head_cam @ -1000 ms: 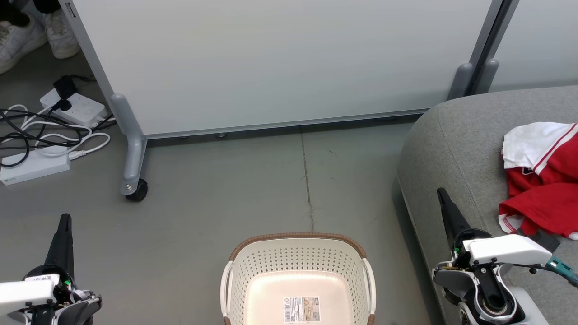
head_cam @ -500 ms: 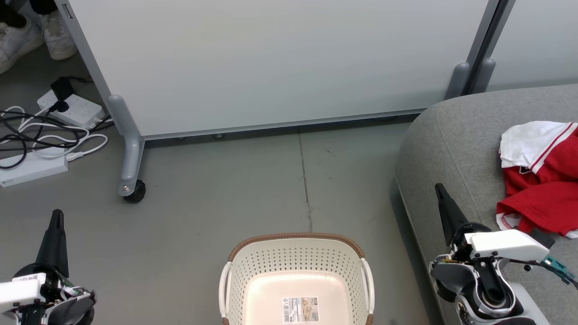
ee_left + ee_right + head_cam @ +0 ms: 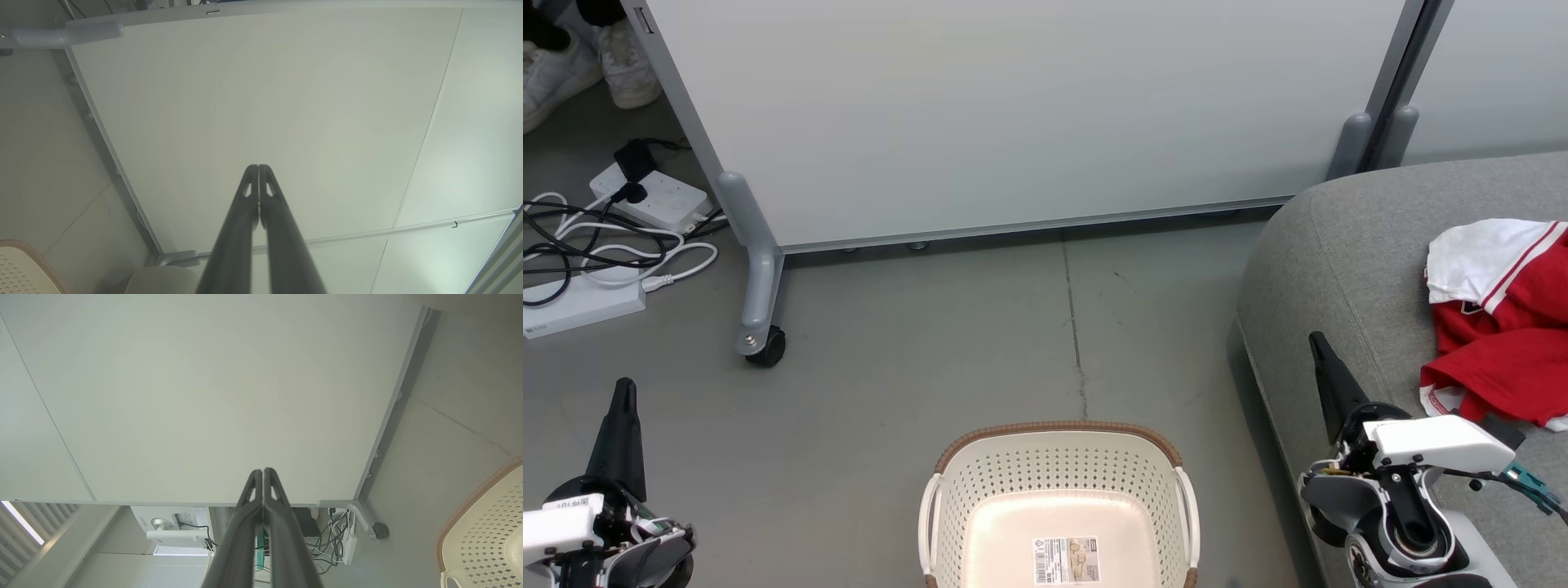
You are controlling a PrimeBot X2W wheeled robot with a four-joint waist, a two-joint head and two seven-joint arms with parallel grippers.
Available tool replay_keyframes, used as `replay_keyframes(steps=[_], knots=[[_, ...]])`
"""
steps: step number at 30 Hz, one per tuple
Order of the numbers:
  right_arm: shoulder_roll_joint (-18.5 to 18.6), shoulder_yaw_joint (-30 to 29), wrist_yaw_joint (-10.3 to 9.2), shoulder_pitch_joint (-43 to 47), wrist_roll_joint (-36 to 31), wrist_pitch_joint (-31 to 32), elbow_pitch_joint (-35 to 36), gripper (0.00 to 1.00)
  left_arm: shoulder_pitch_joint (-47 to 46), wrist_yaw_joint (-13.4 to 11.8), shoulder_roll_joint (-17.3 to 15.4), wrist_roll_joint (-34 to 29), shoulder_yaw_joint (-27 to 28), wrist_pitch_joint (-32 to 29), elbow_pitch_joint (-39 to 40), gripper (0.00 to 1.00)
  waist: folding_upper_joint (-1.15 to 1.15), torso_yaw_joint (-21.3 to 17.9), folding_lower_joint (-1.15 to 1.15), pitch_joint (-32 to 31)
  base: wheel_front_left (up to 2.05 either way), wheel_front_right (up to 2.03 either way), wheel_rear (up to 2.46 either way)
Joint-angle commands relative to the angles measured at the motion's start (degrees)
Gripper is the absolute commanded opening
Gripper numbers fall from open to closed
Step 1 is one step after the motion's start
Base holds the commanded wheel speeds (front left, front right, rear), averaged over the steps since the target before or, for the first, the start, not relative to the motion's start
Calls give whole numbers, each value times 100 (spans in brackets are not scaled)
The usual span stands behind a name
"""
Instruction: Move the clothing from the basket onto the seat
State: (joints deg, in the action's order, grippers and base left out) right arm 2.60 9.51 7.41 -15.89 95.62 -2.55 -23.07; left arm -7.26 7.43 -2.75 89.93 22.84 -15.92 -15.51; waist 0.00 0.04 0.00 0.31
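Clothing point(image 3: 1499, 327), red with white panels and a white stripe, lies crumpled in a heap on top of the sofa point(image 3: 1339, 245), well in from the sofa's rounded corner and running off my head view at the right. The basket point(image 3: 1058, 426) stands upright on the floor point(image 3: 915, 367) near the sofa's long edge, between my two arms, and I look straight down onto its pale bottom and the label point(image 3: 1067, 560) stuck there. My left gripper point(image 3: 624, 385) hangs over the floor at the lower left, well apart from the basket, pointing toward the grey partition panel point(image 3: 1013, 122). In its wrist view the two fingers point(image 3: 245, 212) lie pressed together at their tips, clenched on nothing, with a piece of the basket's brown rim in the lower left corner. My right gripper point(image 3: 1313, 340) points the same way from the lower right, its tip over the sofa's long edge, left of the heap and apart from it. Its fingers point(image 3: 249, 510) likewise meet tip to tip with nothing between them, and the basket's perforated wall shows at the lower right of that wrist view. The panel rests on a grey leg with a black caster point(image 3: 768, 347). Left of that leg, white power strips point(image 3: 658, 194) and tangled cables point(image 3: 605, 245) lie on the floor, and a person's white shoes point(image 3: 572, 65) sit in the top left corner.
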Motion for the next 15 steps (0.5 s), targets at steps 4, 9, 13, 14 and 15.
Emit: replay_keyframes(steps=[4,9,13,14,15], knots=[[52,-12,14,-42,16,-27,-10,0,-69,21,-12,34,15,-9,-5,0,0,0,0,0,0,0,0],[52,-12,14,-42,16,-27,-10,0,-69,21,-12,34,15,-9,-4,0,0,0,0,0,0,0,0],[52,-12,14,-42,16,-27,-10,0,-69,21,-12,34,15,-9,-3,0,0,0,0,0,0,0,0],[52,-12,14,-42,16,-27,-10,0,-69,21,-12,34,15,-9,-3,0,0,0,0,0,0,0,0],[52,-12,14,-42,16,-27,-10,0,-69,21,-12,34,15,-9,-3,0,0,0,0,0,0,0,0]])
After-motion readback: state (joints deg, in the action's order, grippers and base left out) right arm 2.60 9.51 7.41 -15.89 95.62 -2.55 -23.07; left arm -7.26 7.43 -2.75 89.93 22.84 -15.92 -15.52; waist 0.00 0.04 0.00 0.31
